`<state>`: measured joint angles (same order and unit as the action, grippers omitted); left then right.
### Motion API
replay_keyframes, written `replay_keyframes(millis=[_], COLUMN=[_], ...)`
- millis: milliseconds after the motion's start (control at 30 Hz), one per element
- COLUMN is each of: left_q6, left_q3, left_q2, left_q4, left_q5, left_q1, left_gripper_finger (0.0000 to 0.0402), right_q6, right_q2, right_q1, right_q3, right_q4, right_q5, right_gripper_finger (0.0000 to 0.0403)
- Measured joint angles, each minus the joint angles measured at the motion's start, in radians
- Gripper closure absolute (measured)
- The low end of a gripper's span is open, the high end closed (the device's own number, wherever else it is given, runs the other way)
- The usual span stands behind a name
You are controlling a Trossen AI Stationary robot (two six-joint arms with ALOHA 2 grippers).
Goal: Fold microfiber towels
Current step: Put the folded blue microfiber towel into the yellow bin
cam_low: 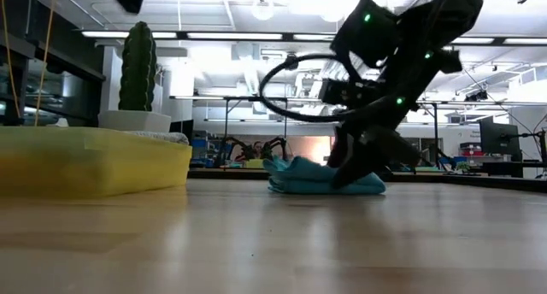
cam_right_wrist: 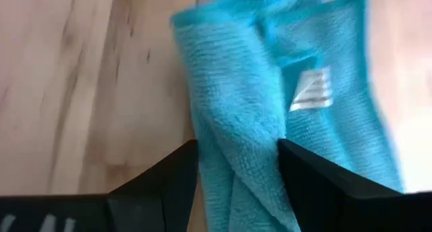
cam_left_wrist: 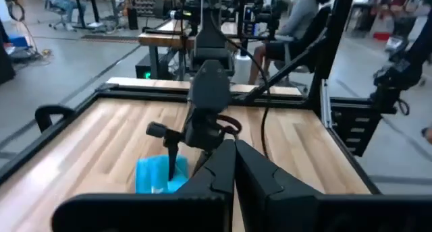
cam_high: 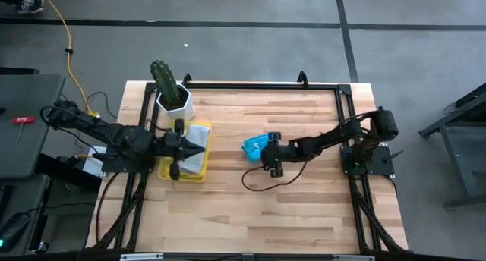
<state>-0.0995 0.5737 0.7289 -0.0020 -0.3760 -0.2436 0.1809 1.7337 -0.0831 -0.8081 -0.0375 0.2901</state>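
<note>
Two dark, jointed robot arms, the right arm [cam_high: 334, 136] trailing a looped black cable [cam_low: 295, 85] and dotted with small green indicator lights; both end in matte black, wedge-shaped fingers [cam_right_wrist: 307, 185].

I'm working over a light wooden butcher-block table [cam_high: 250, 193] with a black frame along its edges. Taking the yellow tray [cam_high: 184, 172] as my landmark: it sits flat on the wood near the table's left edge. A white pot with a cactus [cam_high: 171, 94] stands on the wood just behind the tray. A folded blue towel [cam_high: 253, 146] lies on the boards well to the tray's right, near the table's middle.
</note>
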Motion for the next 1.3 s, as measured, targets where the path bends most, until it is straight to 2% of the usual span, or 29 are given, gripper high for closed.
replay_keyframes(millis=[100,333,433,567,633,833,1000,1100,1300], left_q6=[-0.021,-0.028,-0.022,-0.021,-0.021,-0.019,0.005,0.006,0.005], left_q3=[-0.065,-0.082,-0.085,-0.085,-0.085,-0.085,-0.085,-0.085,-0.085], left_q2=[-0.083,-0.196,-0.206,-0.207,-0.207,-0.207,-0.207,-0.207,-0.207], left_q4=[0.027,0.026,0.023,0.054,0.075,0.113,0.127,0.128,0.138], left_q5=[0.008,0.01,0.006,-0.016,-0.036,-0.063,-0.05,-0.045,-0.011], left_q1=[0.007,-0.008,-0.022,-0.036,-0.041,-0.048,-0.048,-0.048,-0.048], left_gripper_finger=[0.0402,0.0402,0.0402,0.0402,0.0402,0.0402,0.0402,0.0402,0.0402], right_q6=[-0.022,-0.027,-0.028,-0.085,-0.124,-0.207,-0.202,-0.168,-0.064], right_q2=[0.025,0.072,0.072,0.074,0.074,0.058,0.051,0.061,0.061], right_q1=[0.022,0.043,0.041,0.042,0.042,0.045,0.044,0.044,0.046], right_q3=[-0.004,-0.009,-0.009,-0.009,-0.009,-0.059,-0.214,-0.314,-0.47], right_q4=[-0.014,-0.019,-0.027,-0.038,-0.037,-0.031,-0.003,-0.006,0.105], right_q5=[-0.038,-0.067,-0.073,-0.075,-0.063,-0.065,-0.121,-0.147,-0.149], right_gripper_finger=[0.0211,0.0248,0.0285,0.0367,0.039,0.0398,0.04,0.0401,0.0402])
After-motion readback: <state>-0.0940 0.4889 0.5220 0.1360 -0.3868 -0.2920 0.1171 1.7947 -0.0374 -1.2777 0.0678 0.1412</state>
